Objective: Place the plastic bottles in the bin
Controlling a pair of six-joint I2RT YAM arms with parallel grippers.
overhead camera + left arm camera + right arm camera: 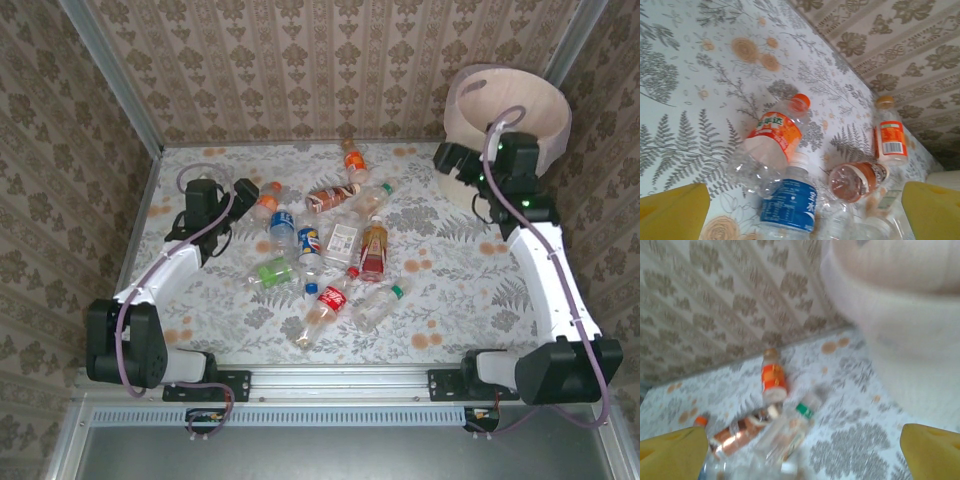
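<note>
Left gripper (246, 191) and right gripper (448, 160) jaws both spread, empty; bottles (772, 142) look light, crushy, slick, so I'd pinch gently across the label.

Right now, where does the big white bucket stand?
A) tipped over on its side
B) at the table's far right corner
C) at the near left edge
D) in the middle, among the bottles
B: the bucket stands upright at the far right corner of the table, while the bottles lie scattered around the middle.
</note>
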